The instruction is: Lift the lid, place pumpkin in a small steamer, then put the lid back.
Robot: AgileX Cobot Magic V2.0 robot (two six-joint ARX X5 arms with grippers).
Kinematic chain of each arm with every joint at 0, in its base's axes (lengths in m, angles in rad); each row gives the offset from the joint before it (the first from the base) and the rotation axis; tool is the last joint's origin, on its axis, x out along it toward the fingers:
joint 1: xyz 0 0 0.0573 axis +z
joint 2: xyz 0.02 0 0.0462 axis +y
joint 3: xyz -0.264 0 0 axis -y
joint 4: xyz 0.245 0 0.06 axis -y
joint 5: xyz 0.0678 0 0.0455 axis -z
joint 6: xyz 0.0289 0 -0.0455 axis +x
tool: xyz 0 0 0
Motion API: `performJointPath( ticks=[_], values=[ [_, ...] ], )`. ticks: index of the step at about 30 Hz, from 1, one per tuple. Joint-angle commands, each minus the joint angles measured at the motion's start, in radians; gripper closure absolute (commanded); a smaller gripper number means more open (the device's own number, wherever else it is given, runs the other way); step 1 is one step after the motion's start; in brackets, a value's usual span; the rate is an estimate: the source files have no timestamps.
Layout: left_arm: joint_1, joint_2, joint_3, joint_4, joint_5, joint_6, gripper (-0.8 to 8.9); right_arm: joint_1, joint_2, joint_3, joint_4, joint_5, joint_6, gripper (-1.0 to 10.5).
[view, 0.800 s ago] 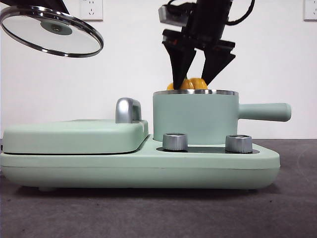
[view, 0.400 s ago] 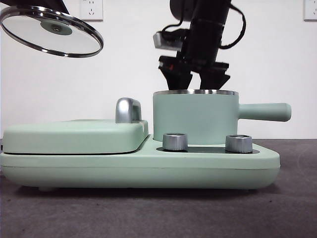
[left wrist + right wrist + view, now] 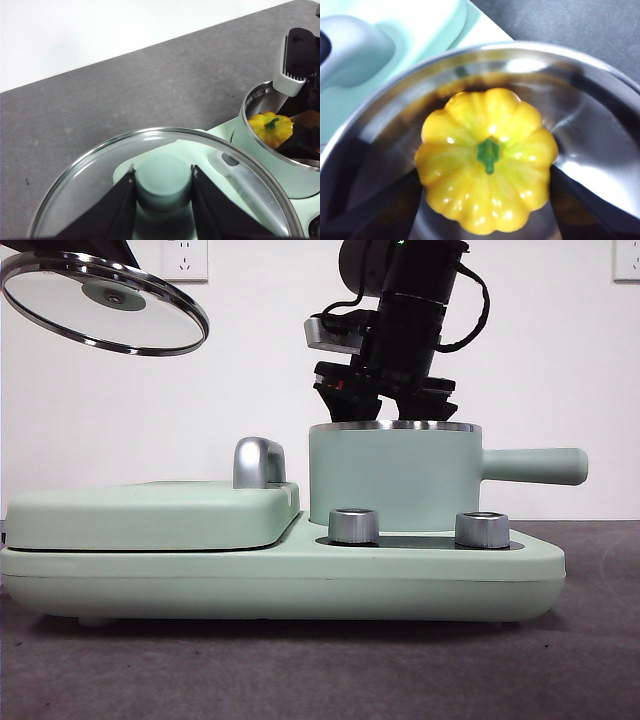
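Observation:
My left gripper is shut on the mint-green knob of the glass lid and holds the lid tilted, high at the left, well away from the pot. The small steamer stands on the right part of the appliance, its long handle pointing right. My right gripper reaches down into the pot from above. In the right wrist view the pumpkin sits upright low in the steel pot, a jaw pressed against each side. The left wrist view shows the pumpkin inside the pot. The pot wall hides it in the front view.
The pot rests on a wide mint-green appliance base with two silver knobs at its front. A flat mint-green cover with a silver handle fills the left half. Dark grey tabletop lies all around.
My right gripper has come down into the pot with the pumpkin, which showed above the rim a second ago and is now below it. The lid has stayed where it was.

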Motion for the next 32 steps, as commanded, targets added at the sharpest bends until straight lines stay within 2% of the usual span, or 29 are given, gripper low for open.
performJointPath(
  ticks=[1, 12, 19, 21, 25, 27, 32],
  values=[
    [-0.002, -0.003, 0.017, 0.037, 0.003, -0.007, 8.03, 0.006, 0.027, 0.025, 0.006, -0.016, -0.008, 5.9],
    [-0.002, -0.003, 0.017, 0.037, 0.003, -0.007, 8.03, 0.006, 0.026, 0.025, 0.003, -0.019, -0.008, 5.1],
    [-0.002, -0.003, 0.017, 0.037, 0.003, -0.007, 8.03, 0.005, 0.01, 0.064, -0.004, -0.013, -0.008, 5.1],
    [-0.002, -0.003, 0.017, 0.037, 0.003, -0.007, 8.03, 0.006, -0.014, 0.102, -0.005, -0.008, -0.003, 5.2],
    [-0.002, -0.003, 0.017, 0.039, 0.003, -0.006, 8.03, 0.005, -0.093, 0.129, -0.021, -0.009, 0.078, 5.4],
    [-0.002, -0.003, 0.017, 0.039, 0.003, -0.007, 8.03, -0.001, -0.133, 0.129, -0.017, -0.008, 0.079, 5.7],
    [-0.002, -0.003, 0.017, 0.039, 0.003, -0.007, 8.03, -0.01, -0.238, 0.088, -0.03, -0.008, 0.079, 5.7]
  ],
)
